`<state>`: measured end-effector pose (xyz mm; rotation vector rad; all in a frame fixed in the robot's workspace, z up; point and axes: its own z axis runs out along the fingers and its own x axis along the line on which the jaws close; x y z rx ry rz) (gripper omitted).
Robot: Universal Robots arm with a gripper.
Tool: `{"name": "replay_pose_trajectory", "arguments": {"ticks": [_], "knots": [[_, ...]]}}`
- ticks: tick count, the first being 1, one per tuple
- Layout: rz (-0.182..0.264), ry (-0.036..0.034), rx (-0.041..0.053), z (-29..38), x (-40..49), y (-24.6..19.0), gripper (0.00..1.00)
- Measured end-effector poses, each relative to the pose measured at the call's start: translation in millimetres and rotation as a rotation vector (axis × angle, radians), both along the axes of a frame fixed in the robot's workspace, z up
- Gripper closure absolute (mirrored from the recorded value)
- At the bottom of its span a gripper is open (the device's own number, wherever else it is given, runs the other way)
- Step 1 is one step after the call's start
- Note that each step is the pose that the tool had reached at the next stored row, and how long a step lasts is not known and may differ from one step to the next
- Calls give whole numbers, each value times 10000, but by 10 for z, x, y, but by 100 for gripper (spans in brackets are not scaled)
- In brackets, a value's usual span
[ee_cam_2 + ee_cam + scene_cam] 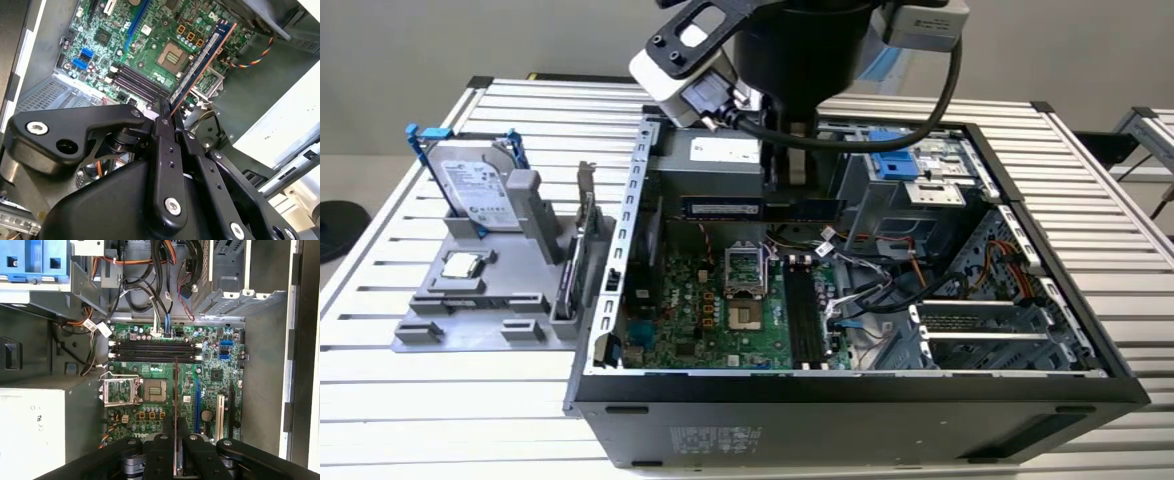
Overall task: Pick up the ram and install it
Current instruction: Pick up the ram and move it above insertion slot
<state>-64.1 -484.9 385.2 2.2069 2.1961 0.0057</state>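
Note:
The ram is a thin dark stick with a pale label, and my gripper is shut on it around its middle. It hangs level inside the open computer case, above the back part of the motherboard. In the second wrist view the ram sticks out past the gripper over the processor socket. It appears edge-on in the first wrist view, where the ram runs crosswise to the black memory slots and stands clear of them. The gripper clamps its middle there.
A grey stand at the exterior view's left holds a silver hard drive, a processor chip and a card with a bracket. Loose cables and drive cages crowd the case beside the slots.

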Motion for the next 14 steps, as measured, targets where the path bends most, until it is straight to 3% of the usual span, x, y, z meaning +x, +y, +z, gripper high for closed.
{"name": "replay_pose_trajectory", "arguments": {"ticks": [14], "knots": [[0,0,0,0,127,0,100]]}}
